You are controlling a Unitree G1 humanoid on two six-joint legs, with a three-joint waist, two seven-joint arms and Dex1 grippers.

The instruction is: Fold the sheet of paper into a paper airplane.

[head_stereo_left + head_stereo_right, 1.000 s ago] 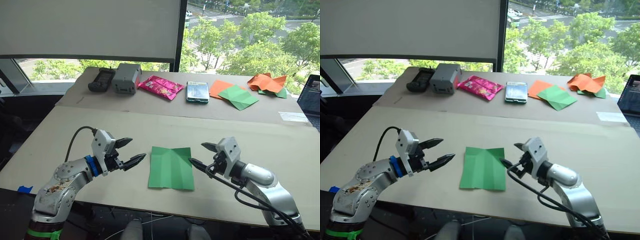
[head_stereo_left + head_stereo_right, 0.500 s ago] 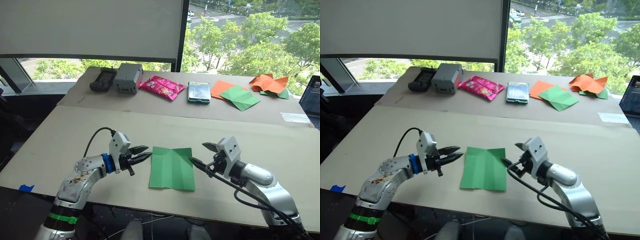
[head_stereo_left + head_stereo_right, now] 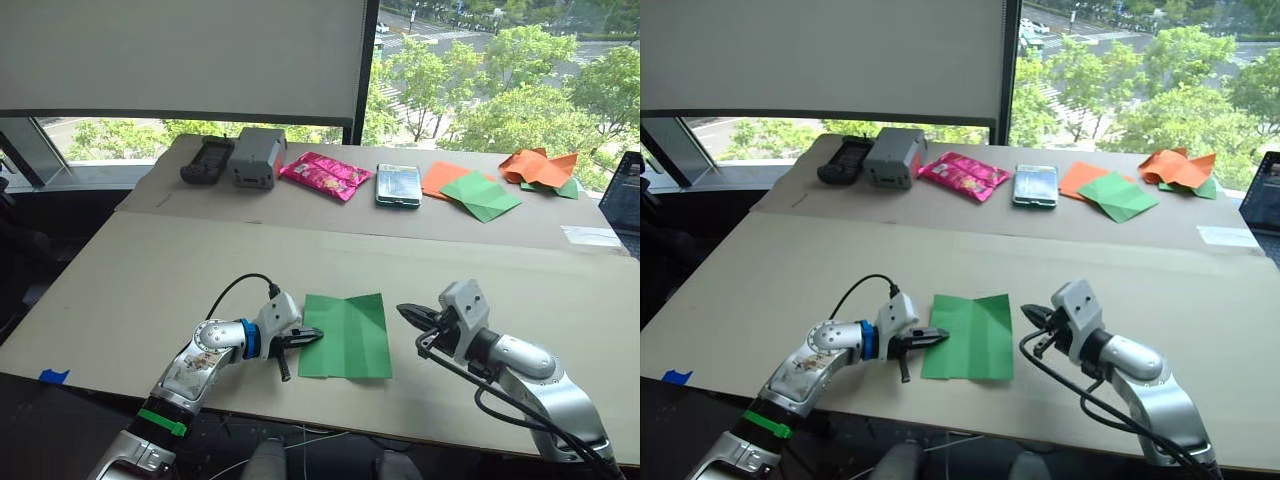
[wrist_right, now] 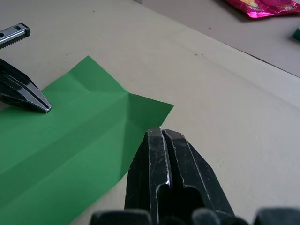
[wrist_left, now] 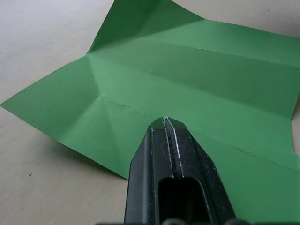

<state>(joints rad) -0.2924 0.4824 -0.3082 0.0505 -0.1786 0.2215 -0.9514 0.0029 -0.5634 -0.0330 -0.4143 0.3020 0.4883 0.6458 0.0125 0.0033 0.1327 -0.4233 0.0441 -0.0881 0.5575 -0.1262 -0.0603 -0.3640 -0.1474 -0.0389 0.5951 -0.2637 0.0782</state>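
The sheet of paper [image 3: 345, 335], bright green and creased, lies flat near the front edge of the desk [image 3: 150, 270], in the lower centre of the frame. The left pincer [image 3: 310, 337], fingers pressed together, has its tip over the sheet's left edge; whether paper is pinched cannot be told. The right pincer [image 3: 406, 313], also closed and empty, hangs just beside the sheet's right edge, near its far corner.
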